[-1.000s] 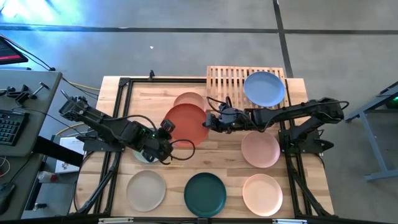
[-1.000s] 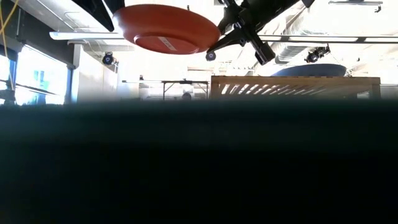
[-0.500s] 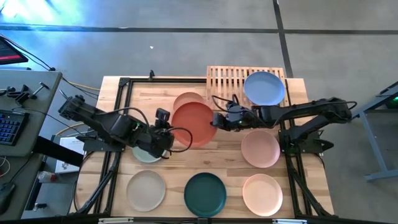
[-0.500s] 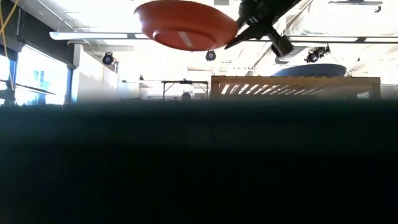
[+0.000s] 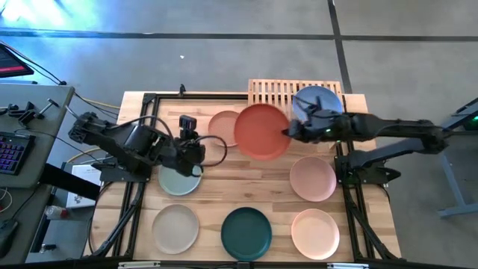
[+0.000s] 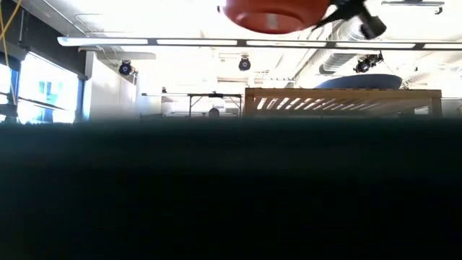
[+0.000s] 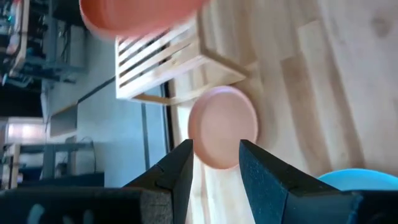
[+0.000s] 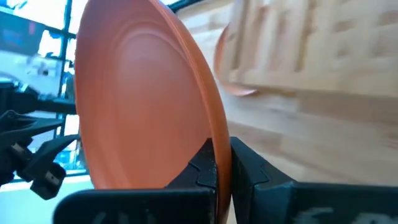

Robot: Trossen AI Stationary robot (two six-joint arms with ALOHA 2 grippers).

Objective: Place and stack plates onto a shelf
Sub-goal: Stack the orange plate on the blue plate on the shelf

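Presently hanging above the counter (image 5: 224, 166), the red-orange plate (image 5: 262, 131), overlapping the near left corner of the shelf (image 5: 270, 91) in the high view and not yet resting on any slat. Being carried by its rim only, pinched at one edge in the right end effector (image 5: 287, 133), fingers closed tight on the thin lip as the right wrist view is showing (image 8: 214, 163). Already sitting on the shelf's right half, the blue plate (image 5: 317, 104); lying on the counter just left of the shelf, the peach plate (image 5: 224, 122).

Judged as the main risk: the plate pivoting or slipping in so narrow an edge grip, tilting and dropping onto the peach plate or the counter. Also possible: the far rim catching the shelf's front rail if brought in too low, or the plate knocking the blue plate if released too far right. Landing half off the left end would be leaving it tipping over the edge.

Waiting apart over the counter's left side, the left end effector (image 5: 200, 146), fingers (image 7: 177, 171) standing parted with nothing between them, high up and beyond the sage green plate (image 5: 176, 183) and touching nothing visible.
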